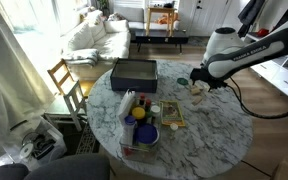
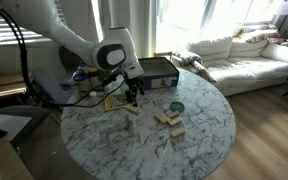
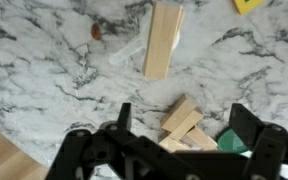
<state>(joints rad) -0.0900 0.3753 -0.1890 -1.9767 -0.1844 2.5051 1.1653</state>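
Note:
My gripper [image 3: 184, 128] is open and empty, hovering low over the round marble table [image 2: 209, 120]. In the wrist view a small pile of pale wooden blocks [image 3: 182, 118] lies between and just beyond the two fingers. A single long wooden block [image 3: 162, 40] lies apart, farther up the frame. A green round lid [image 3: 234, 142] sits beside the pile by one finger. In both exterior views the gripper [image 2: 132, 94] [image 1: 198, 84] hangs over the table, with a wooden block [image 2: 132, 111] below it and more blocks [image 2: 168, 119] nearby.
A black box [image 1: 134, 72] [image 2: 160, 70] stands at the table's far side. A clear bin with colourful items [image 1: 139, 127] and a yellow-edged book [image 1: 172, 113] are on the table. A wooden chair [image 1: 66, 82] and a white sofa [image 2: 239, 50] stand around it.

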